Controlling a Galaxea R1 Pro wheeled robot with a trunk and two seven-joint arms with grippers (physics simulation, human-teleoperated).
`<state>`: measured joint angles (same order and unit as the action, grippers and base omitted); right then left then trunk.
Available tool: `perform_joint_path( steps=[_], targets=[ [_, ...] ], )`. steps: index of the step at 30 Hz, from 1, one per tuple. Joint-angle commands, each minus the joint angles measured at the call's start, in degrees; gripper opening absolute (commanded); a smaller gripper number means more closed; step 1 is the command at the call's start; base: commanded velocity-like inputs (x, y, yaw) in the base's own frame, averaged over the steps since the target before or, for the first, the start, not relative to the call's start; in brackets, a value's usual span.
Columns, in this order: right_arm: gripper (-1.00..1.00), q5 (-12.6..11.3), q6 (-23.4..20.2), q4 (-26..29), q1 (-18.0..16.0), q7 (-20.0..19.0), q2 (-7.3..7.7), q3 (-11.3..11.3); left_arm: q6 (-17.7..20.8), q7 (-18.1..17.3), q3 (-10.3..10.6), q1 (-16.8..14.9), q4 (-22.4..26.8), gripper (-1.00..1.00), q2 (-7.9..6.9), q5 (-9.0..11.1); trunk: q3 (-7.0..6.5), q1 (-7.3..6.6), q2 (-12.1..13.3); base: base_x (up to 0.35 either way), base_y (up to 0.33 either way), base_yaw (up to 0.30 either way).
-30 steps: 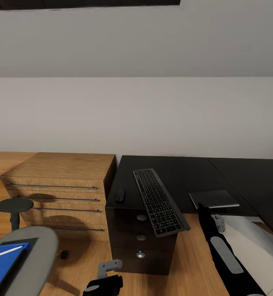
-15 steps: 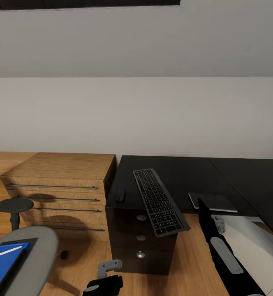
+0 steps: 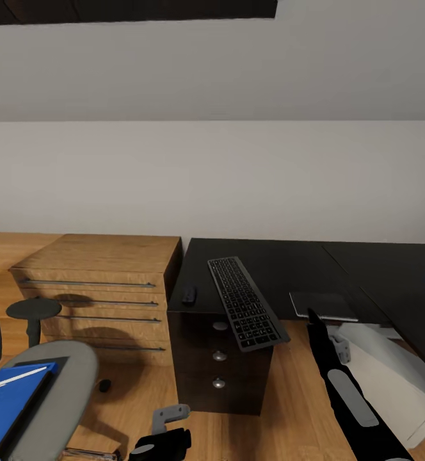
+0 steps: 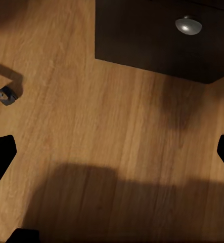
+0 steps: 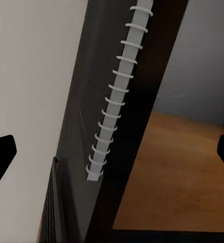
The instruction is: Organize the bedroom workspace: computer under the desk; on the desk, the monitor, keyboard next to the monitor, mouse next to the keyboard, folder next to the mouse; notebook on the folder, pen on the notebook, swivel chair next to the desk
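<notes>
The keyboard (image 3: 244,310) lies at an angle on the black desk (image 3: 283,262), its near end overhanging the drawers. The small black mouse (image 3: 189,294) sits to its left. The dark notebook (image 3: 323,305) lies to its right, its spiral binding (image 5: 117,96) close ahead of my open right gripper (image 3: 315,320) (image 5: 112,152). On the grey swivel chair (image 3: 65,390) rests the blue folder (image 3: 8,410) with the white pen (image 3: 14,378) on top. The white computer (image 3: 392,378) stands under the desk. My left gripper (image 3: 164,442) (image 4: 112,152) hangs open over the floor. The monitor is out of view.
A light wooden drawer chest (image 3: 104,269) stands against the wall left of the desk. The desk's drawer knob (image 4: 188,25) and a chair caster (image 4: 5,93) show over the wood floor. The chair's dark armrest (image 3: 33,310) rises in front of the chest.
The whole picture has shifted, so the camera moved: more floor, chair and computer show now. Both arms keep their place in the picture, and the desk's things lie as before, except the notebook, which has turned slightly.
</notes>
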<state>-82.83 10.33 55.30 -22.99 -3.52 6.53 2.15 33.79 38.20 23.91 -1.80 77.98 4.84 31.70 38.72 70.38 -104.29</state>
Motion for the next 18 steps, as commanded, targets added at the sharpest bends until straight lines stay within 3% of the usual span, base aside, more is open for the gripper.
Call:
perform_joint_path(
  steps=[1,18],
  targets=[
    [1.0,-0.6,0.4,0.0,0.0,-0.3,0.06,0.2,0.1,0.6,0.1,0.0,0.1,1.0,-0.01,0.6,0.06,-0.02,0.0,-0.073,0.0,0.0],
    [1.0,-0.6,0.4,-0.1,0.0,-0.4,0.06,0.3,0.0,0.6,0.1,0.0,0.1,1.0,-0.01,0.6,0.06,-0.02,0.0,-0.013,0.0,0.0]
  ],
)
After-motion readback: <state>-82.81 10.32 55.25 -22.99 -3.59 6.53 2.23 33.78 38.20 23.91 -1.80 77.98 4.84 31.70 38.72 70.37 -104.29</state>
